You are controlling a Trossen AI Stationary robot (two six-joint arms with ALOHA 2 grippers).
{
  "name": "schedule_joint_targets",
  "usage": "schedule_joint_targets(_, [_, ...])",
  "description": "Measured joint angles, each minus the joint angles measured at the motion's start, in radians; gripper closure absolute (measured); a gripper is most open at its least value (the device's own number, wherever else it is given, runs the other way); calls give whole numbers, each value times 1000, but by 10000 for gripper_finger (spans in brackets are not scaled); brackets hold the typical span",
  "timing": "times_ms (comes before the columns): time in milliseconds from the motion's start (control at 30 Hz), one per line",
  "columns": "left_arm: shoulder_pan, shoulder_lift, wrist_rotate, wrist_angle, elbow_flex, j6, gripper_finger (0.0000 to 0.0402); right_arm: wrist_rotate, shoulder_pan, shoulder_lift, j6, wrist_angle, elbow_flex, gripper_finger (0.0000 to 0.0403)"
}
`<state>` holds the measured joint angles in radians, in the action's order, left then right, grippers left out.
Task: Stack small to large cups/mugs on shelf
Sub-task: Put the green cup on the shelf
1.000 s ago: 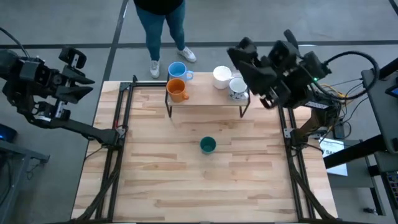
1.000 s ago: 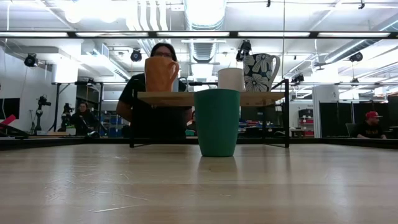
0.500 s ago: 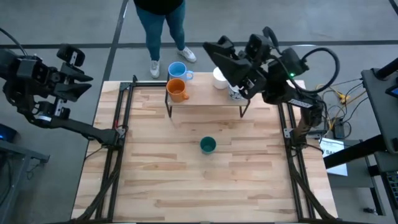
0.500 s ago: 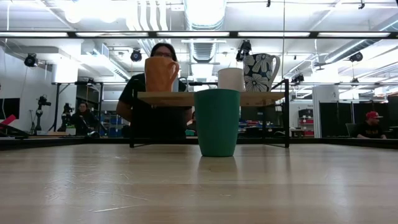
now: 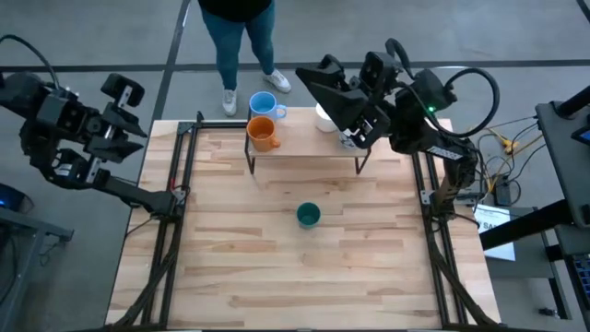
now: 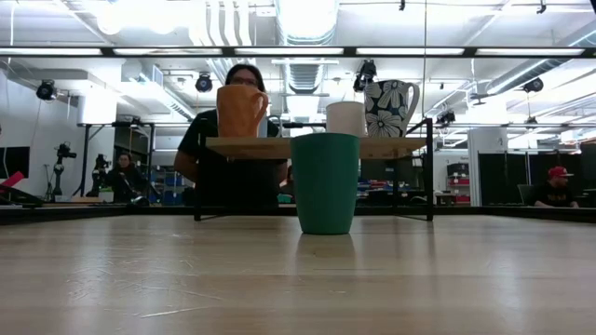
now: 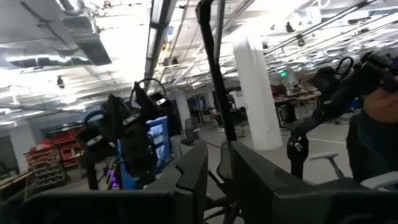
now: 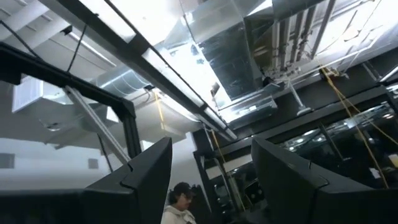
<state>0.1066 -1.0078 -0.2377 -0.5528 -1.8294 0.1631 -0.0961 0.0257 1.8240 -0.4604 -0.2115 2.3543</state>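
The shelf [image 5: 304,148] stands at the table's far edge; the low view shows it too [image 6: 279,147]. On it are an orange mug [image 5: 263,135], a light blue mug [image 5: 264,105] behind it, a white mug [image 5: 323,117] and a flowered grey-white mug [image 6: 391,109]. A dark green cup [image 5: 308,215] stands upright on the table's middle. No clear glass shows. My right gripper [image 5: 324,88] is open and empty, high above the shelf's right end, partly covering the two pale mugs. My left gripper [image 5: 124,106] hangs off the table's far left corner, empty, its fingers a little apart.
A person [image 5: 238,37] stands just beyond the table's far edge, behind the shelf. Black frame rails run along the table's left [image 5: 171,221] and right [image 5: 433,231] edges. Bare tabletop lies around the green cup and toward the near edge.
My right arm has shifted a little toward the table's left, still above the shelf's right end, and now covers part of the white and flowered mugs. My left arm has shifted slightly toward the table. The mugs and the green cup have stayed put.
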Motion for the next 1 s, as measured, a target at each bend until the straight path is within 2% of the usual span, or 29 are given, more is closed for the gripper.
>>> schedule_joint_targets(167, [0,-56,-120,53,0,-49,345,-65,1,-1,-10,8,0,188])
schedule_joint_targets(367, [0,-145,-239,73,0,-76,345,-69,7,-2,-10,17,0,188])
schedule_joint_targets(500, [0,-181,-359,69,0,-74,345,-69,7,-2,-10,32,0,188])
schedule_joint_targets(600, [0,-190,-363,62,3,-74,345,-69,11,-2,-10,43,0,188])
schedule_joint_targets(1000, [0,-95,-349,90,-3,-73,345,-71,18,-3,-8,56,0,188])
